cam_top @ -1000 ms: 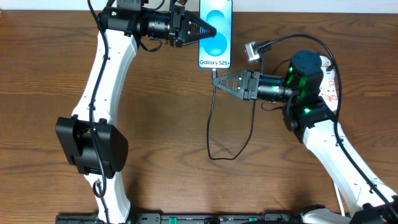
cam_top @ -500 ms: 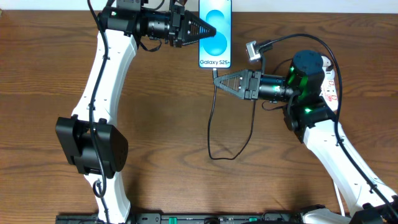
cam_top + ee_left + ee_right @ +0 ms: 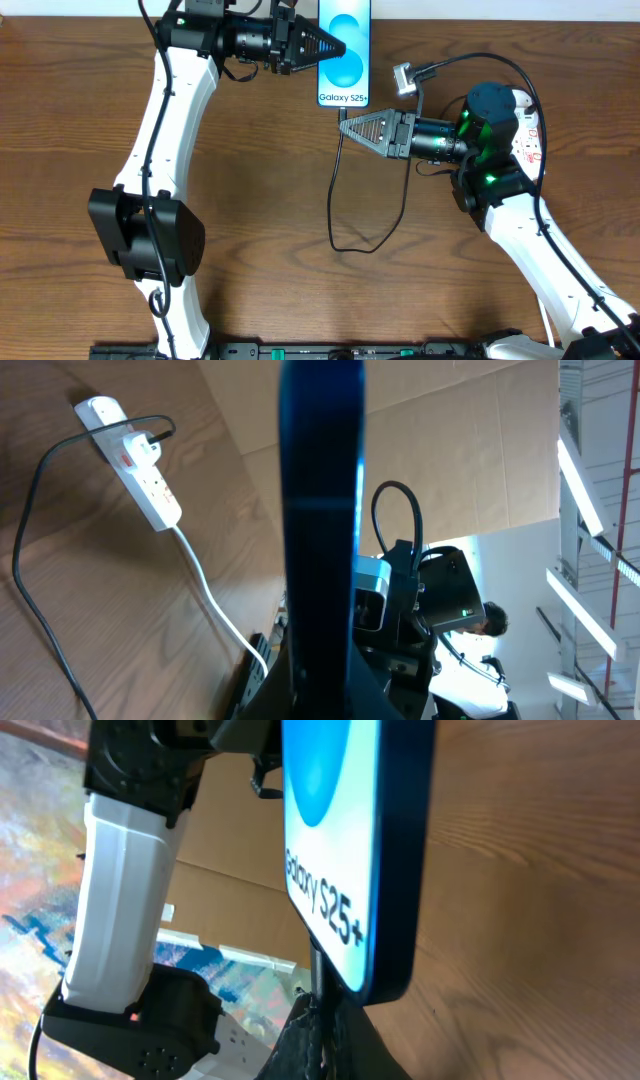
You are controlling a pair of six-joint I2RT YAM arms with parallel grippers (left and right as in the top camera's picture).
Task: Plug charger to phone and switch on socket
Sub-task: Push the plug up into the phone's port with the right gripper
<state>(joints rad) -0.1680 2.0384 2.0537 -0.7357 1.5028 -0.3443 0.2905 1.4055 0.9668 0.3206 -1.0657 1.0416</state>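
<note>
The phone has a bright blue screen reading "Galaxy S25+" and hangs above the table's far edge. My left gripper is shut on its left side. In the left wrist view the phone shows edge-on between the fingers. My right gripper is shut on the charger's connector tip, right under the phone's bottom edge. I cannot tell whether the tip is inside the port. The black charger cable loops down over the table. The white socket carries a white plug.
In the overhead view the socket lies at the far right, partly under my right arm. Its white cord runs toward the table edge. Cardboard walls stand at the table's sides.
The phone and the left gripper have not moved. The right gripper has risen a little closer to the phone's bottom edge, dragging the cable loop left.
</note>
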